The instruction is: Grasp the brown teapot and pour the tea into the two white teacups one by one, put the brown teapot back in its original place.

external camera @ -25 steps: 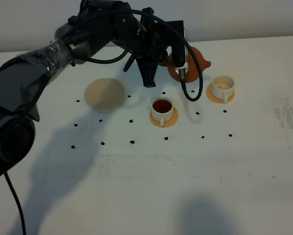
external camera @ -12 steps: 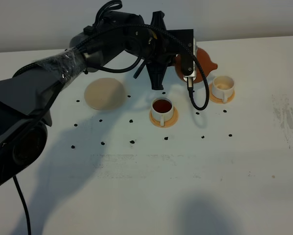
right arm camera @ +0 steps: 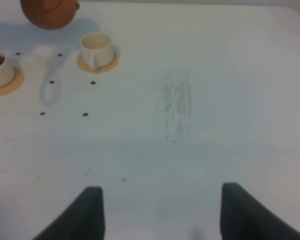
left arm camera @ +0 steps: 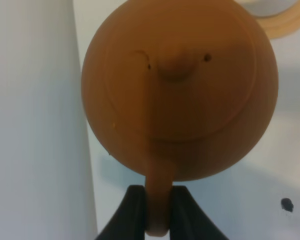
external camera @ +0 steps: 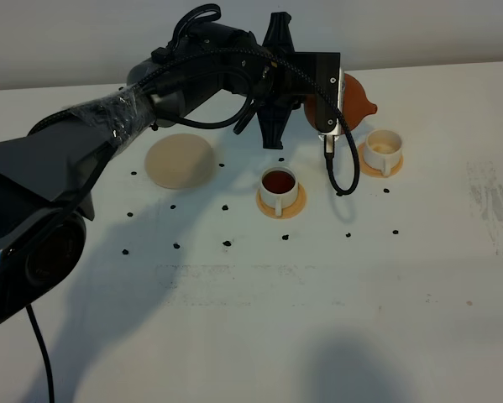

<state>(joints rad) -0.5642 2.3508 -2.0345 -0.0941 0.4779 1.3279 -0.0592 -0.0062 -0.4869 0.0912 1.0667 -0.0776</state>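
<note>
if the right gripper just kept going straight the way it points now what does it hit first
Probably only the white tabletop, around the grey scuffed patch. The open right gripper has nothing between its jaws, and the empty white teacup sits off that line, though depth is hard to judge.

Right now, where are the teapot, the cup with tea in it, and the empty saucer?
brown teapot (external camera: 358, 94): high view, its round body.
filled teacup (external camera: 273, 199): high view, its white wall.
cream saucer (external camera: 180, 160): high view, its bare middle.
</note>
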